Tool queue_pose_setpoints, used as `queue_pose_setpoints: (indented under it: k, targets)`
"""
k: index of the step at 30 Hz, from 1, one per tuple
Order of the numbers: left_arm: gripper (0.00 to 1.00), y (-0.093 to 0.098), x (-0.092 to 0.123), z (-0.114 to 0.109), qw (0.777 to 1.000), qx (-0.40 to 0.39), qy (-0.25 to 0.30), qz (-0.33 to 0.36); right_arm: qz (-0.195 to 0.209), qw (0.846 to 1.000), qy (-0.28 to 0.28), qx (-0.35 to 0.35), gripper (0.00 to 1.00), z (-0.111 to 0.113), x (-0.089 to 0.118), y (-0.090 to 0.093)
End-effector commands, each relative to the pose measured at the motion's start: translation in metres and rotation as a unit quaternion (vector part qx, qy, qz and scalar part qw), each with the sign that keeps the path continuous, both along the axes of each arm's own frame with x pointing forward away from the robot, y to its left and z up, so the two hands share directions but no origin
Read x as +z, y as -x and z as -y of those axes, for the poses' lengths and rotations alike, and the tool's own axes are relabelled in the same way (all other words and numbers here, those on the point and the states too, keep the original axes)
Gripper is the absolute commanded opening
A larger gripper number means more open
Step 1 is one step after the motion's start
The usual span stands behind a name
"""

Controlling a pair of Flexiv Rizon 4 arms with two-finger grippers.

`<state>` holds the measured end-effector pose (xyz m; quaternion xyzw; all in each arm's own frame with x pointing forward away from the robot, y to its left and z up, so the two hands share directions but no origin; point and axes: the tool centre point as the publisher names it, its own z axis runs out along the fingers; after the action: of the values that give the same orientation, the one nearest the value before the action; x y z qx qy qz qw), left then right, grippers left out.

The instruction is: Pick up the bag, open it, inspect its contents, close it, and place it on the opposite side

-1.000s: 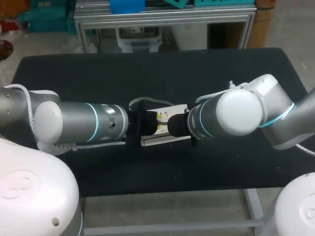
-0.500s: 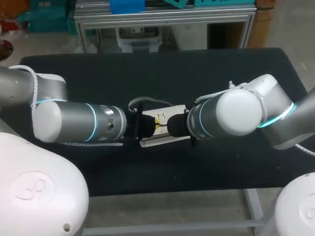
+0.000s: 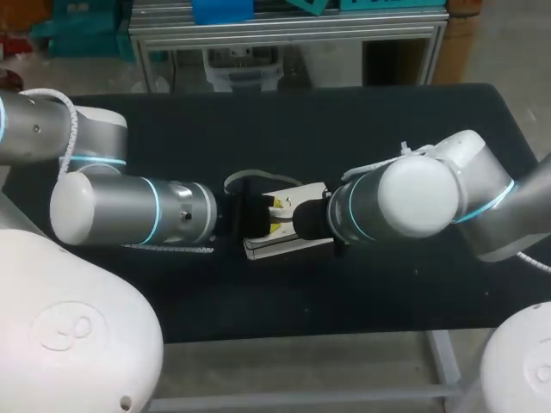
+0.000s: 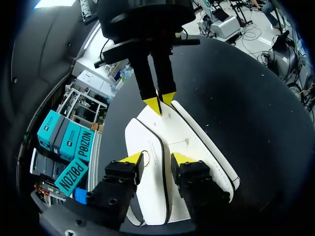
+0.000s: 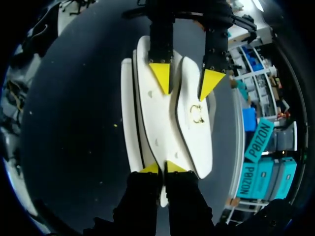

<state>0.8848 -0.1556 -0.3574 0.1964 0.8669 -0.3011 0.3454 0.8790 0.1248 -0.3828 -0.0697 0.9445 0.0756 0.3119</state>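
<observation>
The white bag (image 3: 286,248) lies at the middle of the black table (image 3: 387,284). Our right gripper (image 5: 162,168) is clenched on one end of it. At the opposite end our left gripper (image 4: 157,158) stands released, its fingers astride the flap (image 5: 194,135) that bears a metal ring (image 5: 197,114).

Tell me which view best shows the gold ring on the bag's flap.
Right wrist view: the ring lies fully exposed on the white bag, beside a fingertip of the left tool. The left wrist view shows it close against that tool's finger. In the head view it is only a tiny loop.
</observation>
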Motion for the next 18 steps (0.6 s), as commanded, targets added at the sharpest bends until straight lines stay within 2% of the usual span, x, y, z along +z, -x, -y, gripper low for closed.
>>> queue_pose_setpoints:
  k: [1,11,18]
  targets:
    - [1.0,0.0,0.008,-0.011,0.999,-0.03,0.033,-0.017,0.163,0.986,-0.034,-0.013,0.0,0.004,-0.004,0.002]
    - [1.0,-0.009,0.044,-0.032,0.993,-0.019,0.096,-0.07,0.163,0.986,-0.032,-0.015,0.0,0.004,-0.003,0.003]
    - [1.0,-0.017,0.053,-0.038,0.989,0.001,0.112,-0.101,0.17,0.985,-0.019,-0.027,0.0,0.001,0.001,0.01]
